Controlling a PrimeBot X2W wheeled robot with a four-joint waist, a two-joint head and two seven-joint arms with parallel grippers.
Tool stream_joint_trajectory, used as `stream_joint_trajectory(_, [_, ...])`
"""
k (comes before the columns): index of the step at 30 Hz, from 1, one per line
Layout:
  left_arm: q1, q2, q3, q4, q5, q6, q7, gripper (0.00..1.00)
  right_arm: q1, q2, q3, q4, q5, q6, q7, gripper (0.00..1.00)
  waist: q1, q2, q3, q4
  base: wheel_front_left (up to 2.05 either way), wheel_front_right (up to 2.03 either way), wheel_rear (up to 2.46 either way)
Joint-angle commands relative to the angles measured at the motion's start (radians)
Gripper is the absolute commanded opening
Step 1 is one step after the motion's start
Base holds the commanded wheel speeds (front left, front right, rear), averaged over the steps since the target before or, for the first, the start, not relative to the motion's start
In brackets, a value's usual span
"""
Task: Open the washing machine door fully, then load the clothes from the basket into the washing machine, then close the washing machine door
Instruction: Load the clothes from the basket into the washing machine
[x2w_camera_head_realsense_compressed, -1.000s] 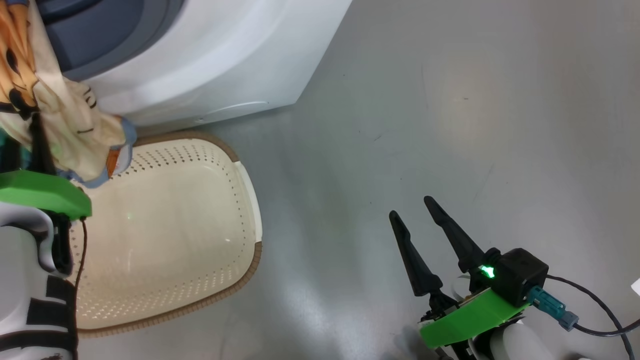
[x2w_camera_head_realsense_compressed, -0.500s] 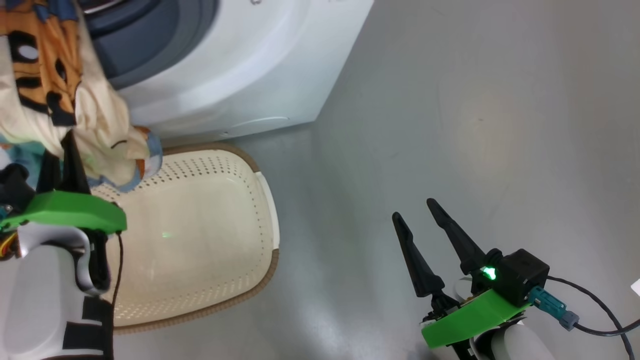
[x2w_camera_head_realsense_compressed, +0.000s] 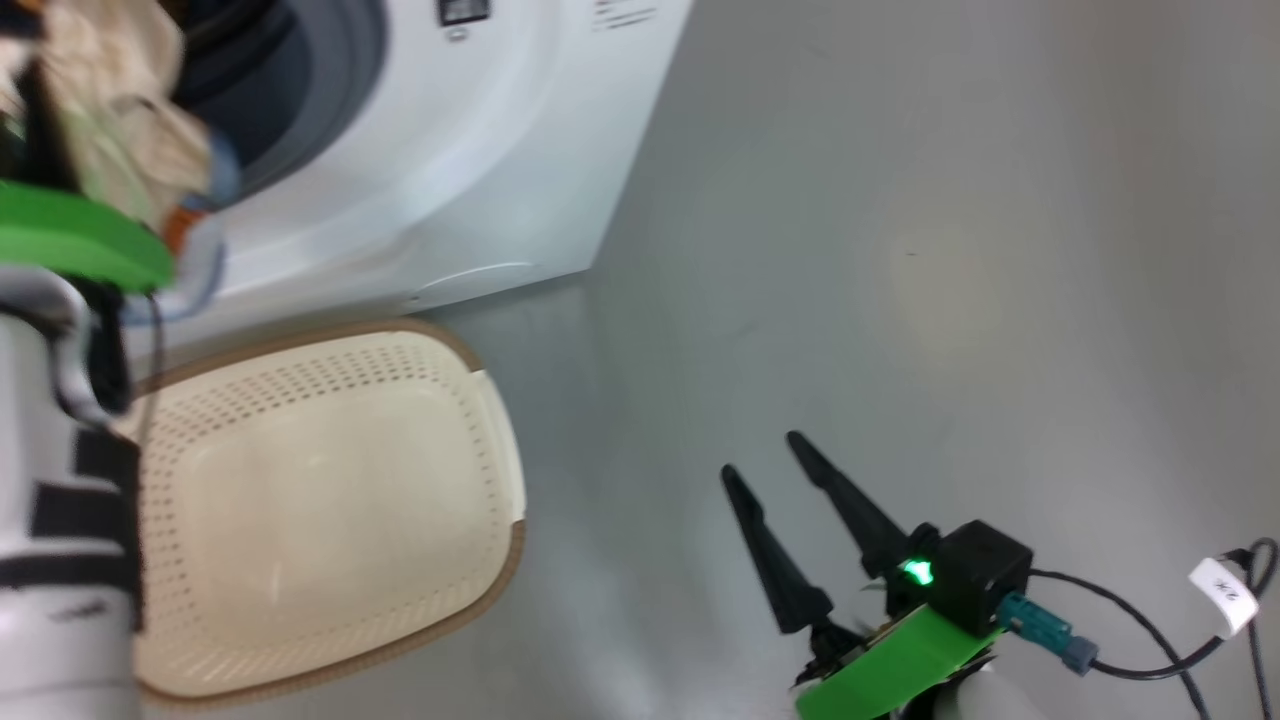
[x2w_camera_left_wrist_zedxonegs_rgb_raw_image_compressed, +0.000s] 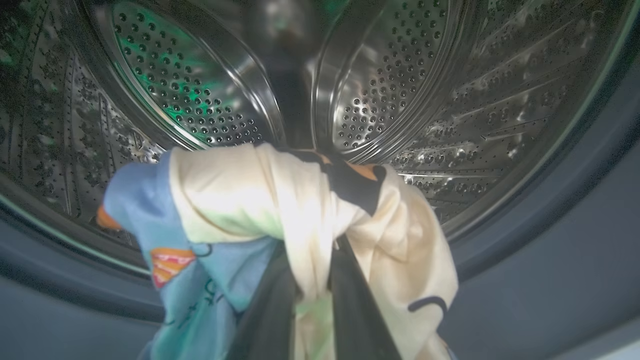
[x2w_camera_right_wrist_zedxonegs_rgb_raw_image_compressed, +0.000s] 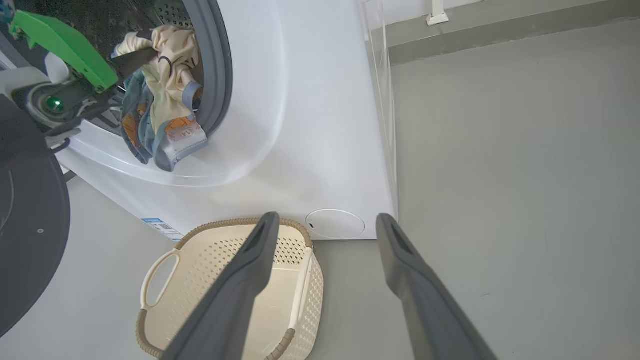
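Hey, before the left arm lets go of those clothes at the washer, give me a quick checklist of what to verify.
1. The door open and out of the way: ok.
2. The left gripper shut on the clothes: ok.
3. The clothes wholly past the rubber seal: not ok, a part hangs out over its lower edge.
4. The drum free where they will drop: ok.
5. The basket left without clothes: ok, as far as it shows.
6. The right gripper open, away from the washer: ok.
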Motion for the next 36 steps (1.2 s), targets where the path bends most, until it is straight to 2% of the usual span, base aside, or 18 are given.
stream_joint_trajectory(1, [-0.034,0.053,0.019,-0.004,0.012,0.009,0.003,0.00,0.027,0.001,0.035,-0.017,0.022,0.002,-0.006,1.00,0.0000,0.0000,0.000,-0.049,0.00,0.00,0.00])
stream_joint_trajectory(9, [-0.205,0.202,0.027,0.182,0.057,0.043,-0.005,0.00,0.070,0.001,0.112,-0.019,0.069,0.002,-0.006,1.00,0.0000,0.0000,0.017,-0.196,0.00,0.00,0.00])
stream_joint_trajectory(17, [-0.341,0.334,0.023,0.305,0.090,0.059,-0.030,0.00,0.108,0.001,0.160,-0.024,0.072,0.002,-0.006,1.00,0.0000,0.0000,0.052,-0.280,0.00,0.00,0.00])
stream_joint_trajectory(23, [-0.457,0.364,0.004,0.292,0.102,0.055,-0.049,0.00,0.110,0.001,0.162,-0.037,0.074,0.002,-0.006,1.00,0.0000,0.0000,0.104,-0.283,0.00,0.00,0.00])
stream_joint_trajectory(25, [-0.467,0.366,0.001,0.299,0.105,0.066,-0.050,0.00,0.103,0.001,0.167,-0.037,0.075,0.002,-0.006,1.00,0.0000,0.0000,0.114,-0.276,0.00,0.00,0.00])
stream_joint_trajectory(32, [-0.442,0.372,-0.034,0.440,0.132,0.090,-0.031,0.00,0.078,0.001,0.168,-0.028,0.070,0.002,-0.006,1.00,0.0000,0.0000,0.107,-0.250,0.00,0.00,0.00])
stream_joint_trajectory(33, [-0.445,0.367,-0.042,0.463,0.136,0.091,-0.013,0.18,0.076,0.001,0.166,-0.026,0.067,0.002,-0.006,1.00,0.0000,0.0000,0.104,-0.243,0.00,0.00,0.00])
stream_joint_trajectory(34, [-0.450,0.363,-0.051,0.480,0.142,0.094,-0.003,0.40,0.074,0.001,0.165,-0.024,0.065,0.002,-0.006,1.00,0.0000,0.0000,0.101,-0.237,0.00,0.00,0.00])
stream_joint_trajectory(35, [-0.458,0.361,-0.057,0.494,0.146,0.100,0.003,0.90,0.072,0.001,0.165,-0.021,0.063,0.002,-0.006,1.00,0.0000,0.0000,0.097,-0.231,0.00,0.00,0.00])
stream_joint_trajectory(36, [-0.463,0.357,-0.061,0.511,0.148,0.107,0.013,1.00,0.070,0.001,0.164,-0.018,0.061,0.002,-0.006,1.00,0.0000,0.0000,0.091,-0.225,0.00,0.00,0.00])
